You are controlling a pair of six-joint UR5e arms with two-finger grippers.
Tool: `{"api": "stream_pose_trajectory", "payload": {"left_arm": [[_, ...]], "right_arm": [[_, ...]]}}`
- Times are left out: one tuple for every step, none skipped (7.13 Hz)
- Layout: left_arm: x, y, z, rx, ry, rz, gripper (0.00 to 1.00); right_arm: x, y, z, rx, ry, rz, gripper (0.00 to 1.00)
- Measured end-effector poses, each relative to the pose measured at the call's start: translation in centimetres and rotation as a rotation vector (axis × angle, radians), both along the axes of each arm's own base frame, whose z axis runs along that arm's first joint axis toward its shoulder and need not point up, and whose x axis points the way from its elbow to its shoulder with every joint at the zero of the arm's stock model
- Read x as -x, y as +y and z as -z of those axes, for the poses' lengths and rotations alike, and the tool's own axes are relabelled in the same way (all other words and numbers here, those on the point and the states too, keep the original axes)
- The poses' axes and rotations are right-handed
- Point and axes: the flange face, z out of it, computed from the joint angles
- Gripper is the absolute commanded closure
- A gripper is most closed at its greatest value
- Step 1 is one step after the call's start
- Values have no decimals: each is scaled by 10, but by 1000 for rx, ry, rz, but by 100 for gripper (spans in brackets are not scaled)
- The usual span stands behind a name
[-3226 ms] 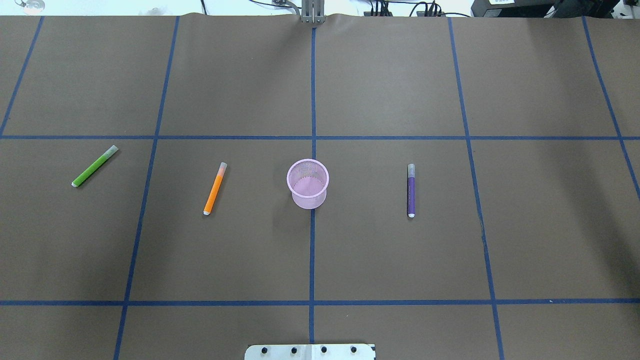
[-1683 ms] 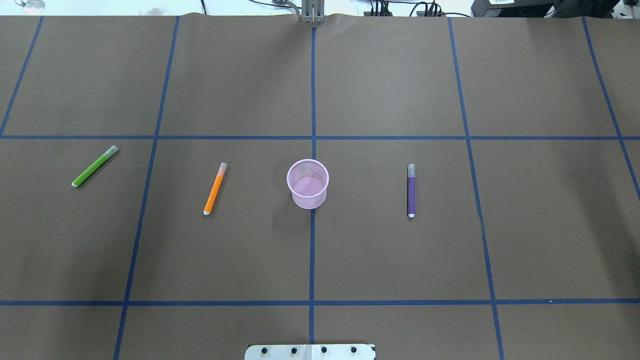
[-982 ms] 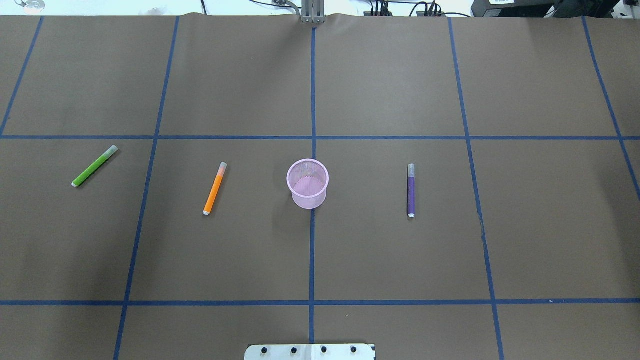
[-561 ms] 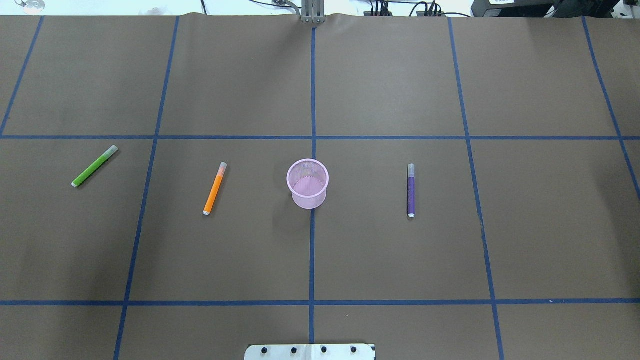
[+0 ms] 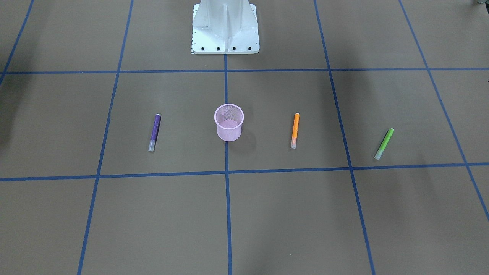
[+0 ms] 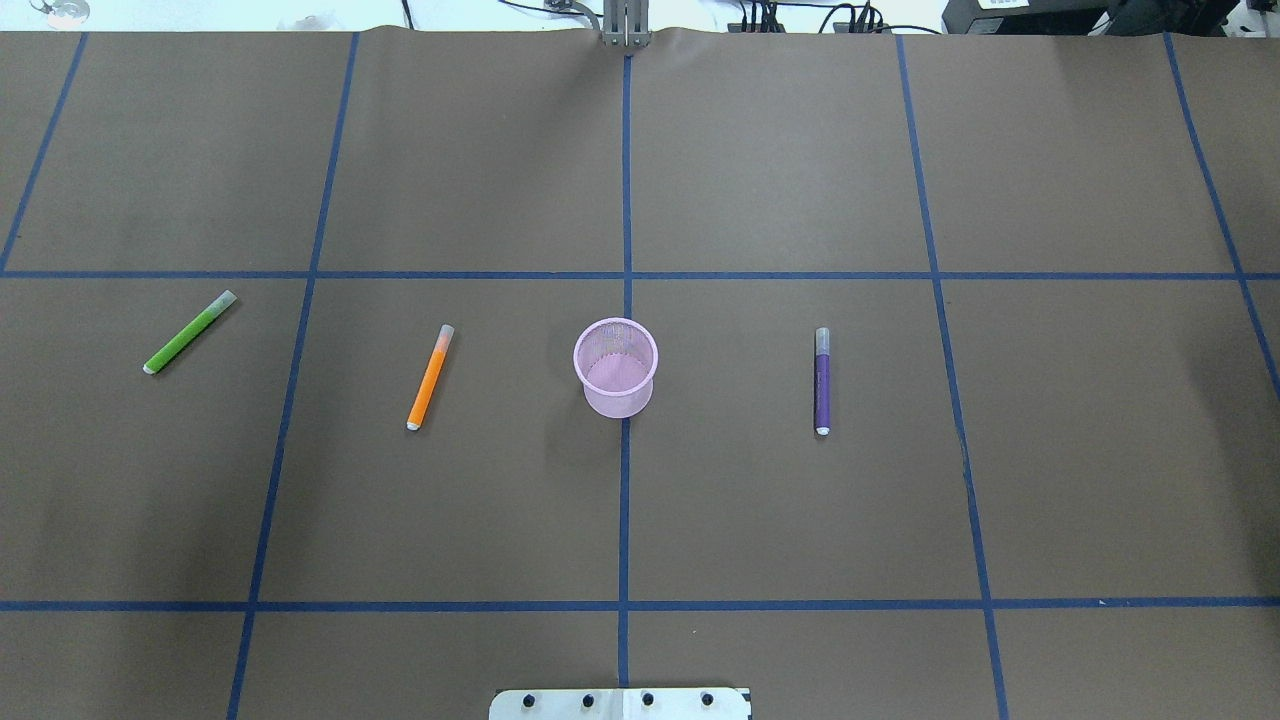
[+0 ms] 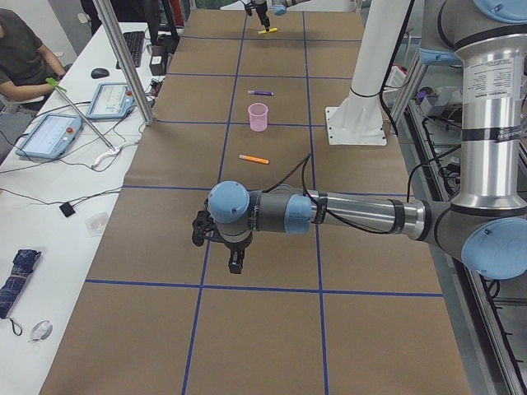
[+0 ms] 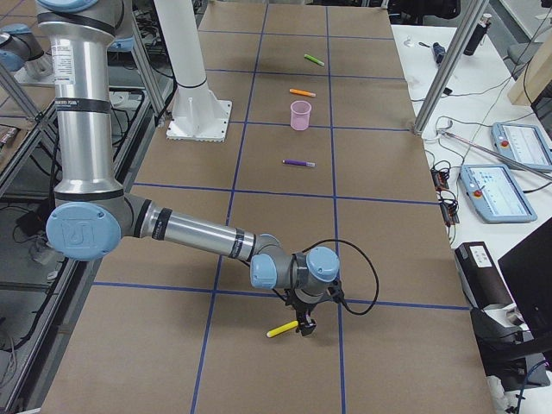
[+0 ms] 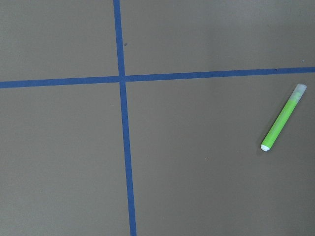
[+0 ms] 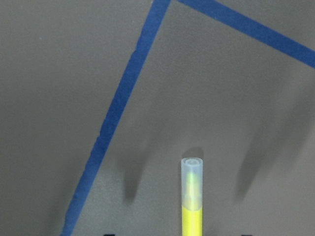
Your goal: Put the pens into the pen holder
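The pink mesh pen holder stands upright mid-table. The orange pen and green pen lie to its left, the purple pen to its right. Neither gripper shows in the overhead view. The yellow pen lies far off at the table's right end. My right gripper is low over its capped end. In the right wrist view the yellow pen lies centred between widely spread fingers. My left gripper hovers at the left end. It is open. Its wrist view shows the green pen.
The white robot base stands on the near side of the holder. Blue tape lines grid the brown table cover. Side benches hold tablets and cables, and an operator sits at the far left.
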Motion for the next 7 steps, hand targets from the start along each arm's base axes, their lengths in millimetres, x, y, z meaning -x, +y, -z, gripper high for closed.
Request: {"api": "stream_pose_trajectory", "payload": {"left_arm": [[0,0,-1,2,0,0,0],[0,0,-1,2,0,0,0],[0,0,-1,1,1,0,0],[0,0,-1,-1,0,-1,0],[0,0,-1,-2,0,-2,0],[0,0,0,-3,0,-2,0],[0,0,0,-3,0,-2,0]], "right_arm": [[2,-5,-4,7,7,3,15],[3,-8,-9,17,11,4,20],[3,-9,-11,21,10,3,26],[4,-9,-11,23,9,3,26],[4,-9,-12,25,9,3,26],[4,-8,-13,27,8,3,27],[4,-7,-14,29,9,4,29]]}}
